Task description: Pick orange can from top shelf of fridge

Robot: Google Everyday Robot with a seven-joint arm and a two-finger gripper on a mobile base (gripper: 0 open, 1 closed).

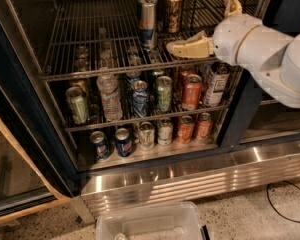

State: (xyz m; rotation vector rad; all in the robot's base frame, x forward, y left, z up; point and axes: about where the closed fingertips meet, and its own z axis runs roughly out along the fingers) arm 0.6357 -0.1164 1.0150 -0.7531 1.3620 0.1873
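The orange can (173,10) stands upright at the back middle of the top shelf (100,70) of the fridge (20,99). It is coppery brown with dark markings. A tall silver-and-blue can (148,21) stands just left of it and nearer the front. My gripper (200,23) is at the shelf's right front, to the right of the orange can and apart from it. It is open and empty: one beige finger (189,48) points left over the front rail, the other (233,5) points up and back.
Lower racks hold rows of cans (192,91) and a water bottle (110,98). The ribbed steel base (200,171) runs below. A clear plastic bin (150,224) sits on the floor in front. The open glass door (10,174) is at left, and a black cable (285,204) at right.
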